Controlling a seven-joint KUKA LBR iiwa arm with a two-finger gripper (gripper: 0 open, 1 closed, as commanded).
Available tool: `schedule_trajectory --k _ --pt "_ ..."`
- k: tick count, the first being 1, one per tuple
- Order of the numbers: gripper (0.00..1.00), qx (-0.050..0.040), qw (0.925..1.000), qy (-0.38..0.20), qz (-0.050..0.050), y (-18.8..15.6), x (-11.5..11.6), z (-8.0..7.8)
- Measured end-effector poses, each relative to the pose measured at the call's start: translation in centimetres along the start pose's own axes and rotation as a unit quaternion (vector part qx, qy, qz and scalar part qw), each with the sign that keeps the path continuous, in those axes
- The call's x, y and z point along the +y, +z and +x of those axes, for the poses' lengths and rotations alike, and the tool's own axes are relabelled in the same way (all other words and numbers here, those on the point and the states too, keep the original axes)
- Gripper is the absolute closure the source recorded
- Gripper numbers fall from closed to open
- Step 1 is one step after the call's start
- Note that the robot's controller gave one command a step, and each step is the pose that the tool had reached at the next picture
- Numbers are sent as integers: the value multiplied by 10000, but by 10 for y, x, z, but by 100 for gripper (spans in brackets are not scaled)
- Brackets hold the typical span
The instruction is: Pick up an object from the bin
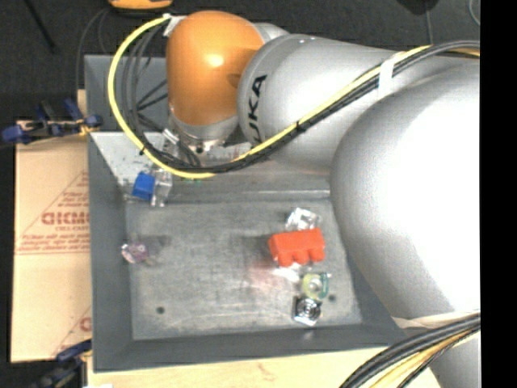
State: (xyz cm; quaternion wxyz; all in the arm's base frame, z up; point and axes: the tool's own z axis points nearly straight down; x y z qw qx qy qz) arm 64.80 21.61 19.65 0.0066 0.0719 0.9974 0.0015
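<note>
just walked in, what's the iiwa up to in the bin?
The arm reaches in from the right, with its gripper down at the upper-left corner of the bin, right beside a small blue block. Whether it has a grip on that block cannot be told. The rest lies untouched: a red-orange block and some small shiny bits at the right, and a small purplish piece at the left.
</note>
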Motion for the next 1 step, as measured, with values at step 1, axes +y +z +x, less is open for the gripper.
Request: schedule_trajectory --k 1 --pt "100 3 10000 -75 3 -63 0 -2"
